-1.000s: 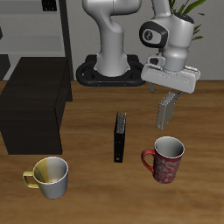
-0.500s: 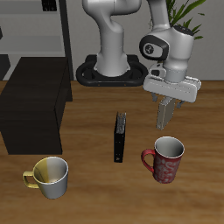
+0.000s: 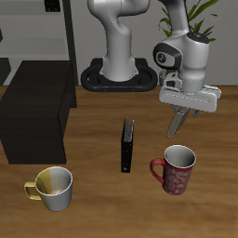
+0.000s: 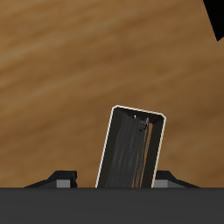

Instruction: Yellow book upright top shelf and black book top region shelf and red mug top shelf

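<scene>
Exterior view, claw (image 3: 181, 122) clamped on yellow book (image 3: 179, 120) above red mug (image 3: 175, 169), black book (image 3: 126, 144) beside mug.

Wood-grain table (image 3: 93, 191), matt black shelf (image 3: 37, 107), perhaps glazed speckled red mug (image 3: 175, 170).

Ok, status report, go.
Gripper shut on the yellow book, held clear of the table. Black book and red mug on the table. Shelf top bare.

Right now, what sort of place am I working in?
Probably a simulated home study or office corner: a wooden table carries a black shelf, a black book and a red mug, with a potted plant behind.
</scene>
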You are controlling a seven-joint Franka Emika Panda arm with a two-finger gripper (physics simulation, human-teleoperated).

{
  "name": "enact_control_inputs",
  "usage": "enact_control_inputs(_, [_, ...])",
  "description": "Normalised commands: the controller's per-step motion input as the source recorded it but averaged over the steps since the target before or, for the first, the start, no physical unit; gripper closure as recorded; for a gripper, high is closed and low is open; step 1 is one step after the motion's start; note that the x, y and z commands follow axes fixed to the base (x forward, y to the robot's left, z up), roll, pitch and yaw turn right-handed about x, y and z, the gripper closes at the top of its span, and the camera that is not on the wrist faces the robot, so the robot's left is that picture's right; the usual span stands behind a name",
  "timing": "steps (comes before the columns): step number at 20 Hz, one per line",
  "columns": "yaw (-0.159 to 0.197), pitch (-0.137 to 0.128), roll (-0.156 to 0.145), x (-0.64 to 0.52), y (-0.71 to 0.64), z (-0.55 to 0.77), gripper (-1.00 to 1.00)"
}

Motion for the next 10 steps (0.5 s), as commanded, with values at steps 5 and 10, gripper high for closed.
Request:
enact_control_inputs(5, [0.095,0.01,0.065,-0.01,-0.09,0.14,1.0])
enact_control_inputs(10, [0.082,-0.015,0.085,0.03,-0.63,0.65,1.0])
